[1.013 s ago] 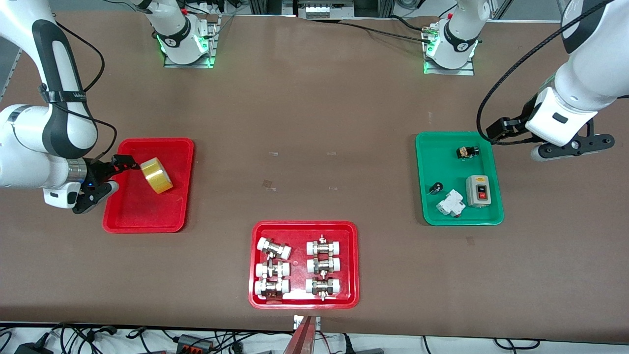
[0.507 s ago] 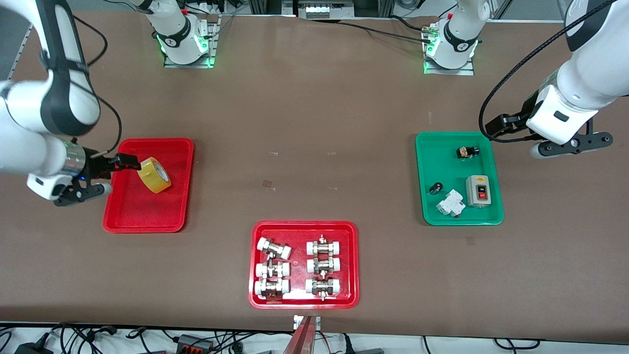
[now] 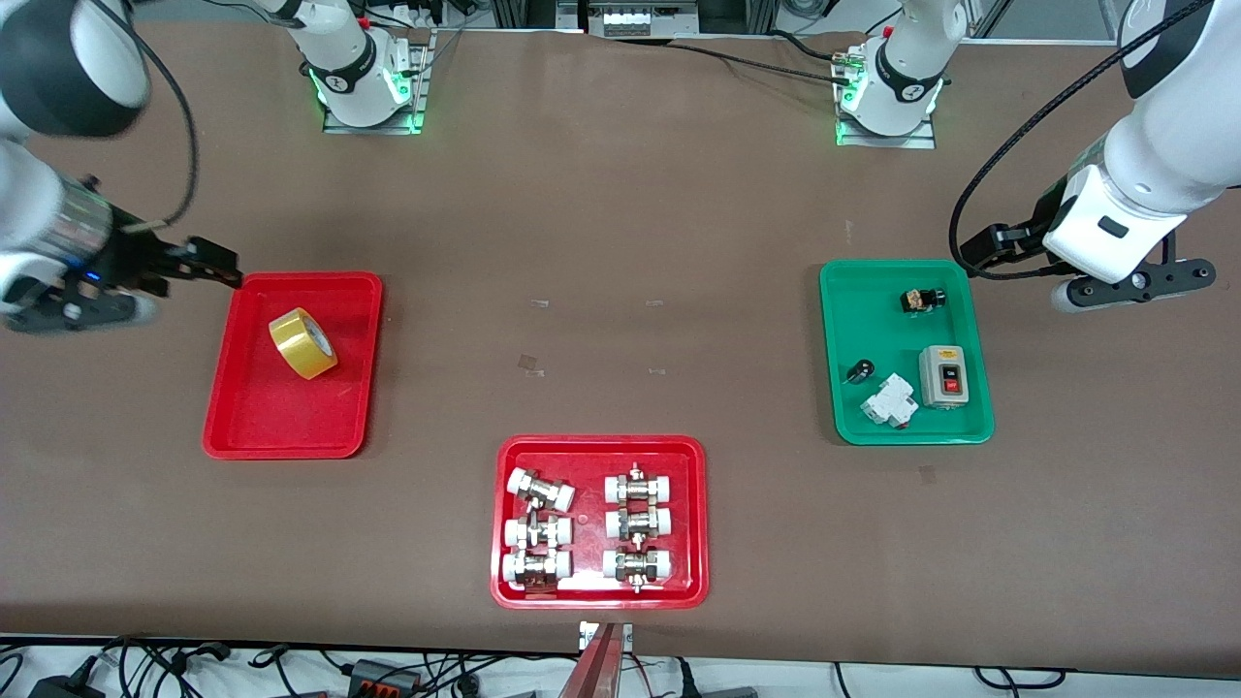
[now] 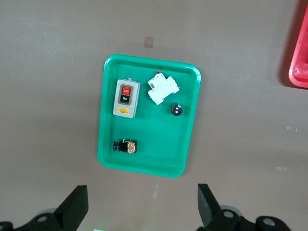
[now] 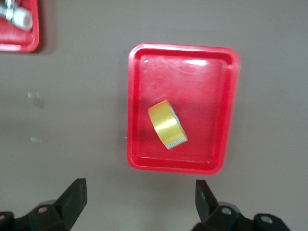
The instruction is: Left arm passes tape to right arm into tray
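The yellow tape roll (image 3: 303,343) rests free in the plain red tray (image 3: 291,427) toward the right arm's end of the table. It also shows in the right wrist view (image 5: 167,124), near the middle of the tray (image 5: 144,86). My right gripper (image 3: 82,310) is raised over bare table beside the tray, at the table's end. It is open and empty (image 5: 139,192). My left gripper (image 3: 1132,286) is open and empty over bare table beside the green tray (image 3: 853,417), as the left wrist view (image 4: 143,202) shows.
The green tray (image 4: 108,144) holds a grey switch box (image 3: 942,375), a white breaker (image 3: 889,400) and two small dark parts. A second red tray (image 3: 504,582) with several pipe fittings lies nearest the front camera, mid-table.
My right gripper has lifted and drawn back from the red tray toward the table's end. The tape stays in the tray. My left arm has barely moved.
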{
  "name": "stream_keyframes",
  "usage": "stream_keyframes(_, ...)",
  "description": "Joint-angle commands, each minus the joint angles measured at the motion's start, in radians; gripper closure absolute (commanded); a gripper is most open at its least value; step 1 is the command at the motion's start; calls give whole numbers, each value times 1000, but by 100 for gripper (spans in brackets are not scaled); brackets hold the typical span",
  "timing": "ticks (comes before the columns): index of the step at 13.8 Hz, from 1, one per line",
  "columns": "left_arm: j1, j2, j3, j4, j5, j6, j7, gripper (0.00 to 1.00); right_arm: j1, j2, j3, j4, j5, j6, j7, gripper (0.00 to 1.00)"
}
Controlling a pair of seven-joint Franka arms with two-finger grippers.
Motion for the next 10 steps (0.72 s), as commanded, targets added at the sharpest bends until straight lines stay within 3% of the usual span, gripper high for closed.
stream_keyframes(1,6,-12,-1,5,-7,-9,30,0,27,-12,9,101,-30,-50,146,0)
stream_keyframes(5,-32,-15,35,8,-14,0,48,0,30,-76,6,99,-27,-65,165,0)
stream_keyframes(7,-211,-15,238,7,-18,-2,96,0,27,-70,4,105,-27,-64,147,0)
stream_keyframes(8,-240,-15,273,11,-20,-3,98,0,19,-68,1,102,-22,-67,147,0)
stream_keyframes(10,-241,-15,272,5,-24,-2,101,0,18,-56,0,108,-21,-67,147,0)
